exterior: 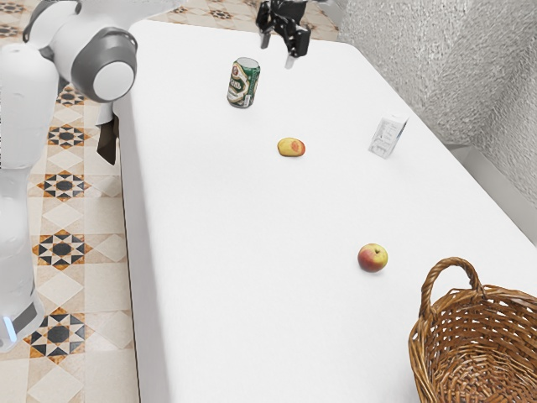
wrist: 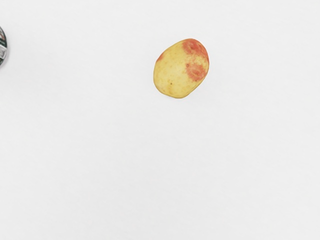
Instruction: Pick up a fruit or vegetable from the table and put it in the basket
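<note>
Nearest, in the lower corner at the exterior view's right, sits the wicker basket [exterior: 414,344], its looped handle raised and part of its woven bottom in sight. Just beyond it is the red-and-yellow apple [exterior: 372,258], apart from the rim, on the white table [exterior: 243,252]; a broad stretch of tabletop runs from the apple to the long edge at the exterior view's left. Farther off lies the yellow fruit [exterior: 291,148] with red blotches, well in from both long edges. The small white box [exterior: 388,137] stands near the edge at the exterior view's right, its grey print too small to read. Beyond the yellow fruit, the can [exterior: 243,82] stands upright with a green and gold label, lettering also illegible. Farthest, the black gripper [exterior: 278,51] hangs with its fingers spread and nothing between them.
</note>
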`<action>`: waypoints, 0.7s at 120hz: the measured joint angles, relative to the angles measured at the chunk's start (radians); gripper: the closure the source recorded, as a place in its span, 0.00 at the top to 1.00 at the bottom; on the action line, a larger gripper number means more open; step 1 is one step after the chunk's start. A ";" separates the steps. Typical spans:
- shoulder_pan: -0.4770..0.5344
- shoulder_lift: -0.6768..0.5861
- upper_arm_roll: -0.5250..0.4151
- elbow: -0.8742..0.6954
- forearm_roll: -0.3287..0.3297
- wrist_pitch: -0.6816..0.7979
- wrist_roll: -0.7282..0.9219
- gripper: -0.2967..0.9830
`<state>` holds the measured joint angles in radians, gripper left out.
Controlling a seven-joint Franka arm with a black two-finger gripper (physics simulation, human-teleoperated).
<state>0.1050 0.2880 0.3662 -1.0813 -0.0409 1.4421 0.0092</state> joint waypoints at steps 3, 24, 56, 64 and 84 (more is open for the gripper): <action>0.004 0.014 0.000 0.000 -0.015 0.013 0.000 0.77; 0.022 0.139 -0.003 0.001 -0.071 0.115 0.022 0.77; 0.047 0.279 -0.010 0.005 -0.088 0.228 0.096 0.77; 0.045 0.300 -0.010 0.005 -0.089 0.242 0.115 0.77; 0.047 0.320 -0.015 0.000 -0.091 0.263 0.158 0.77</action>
<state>0.1515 0.6080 0.3514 -1.0812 -0.1316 1.7056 0.1673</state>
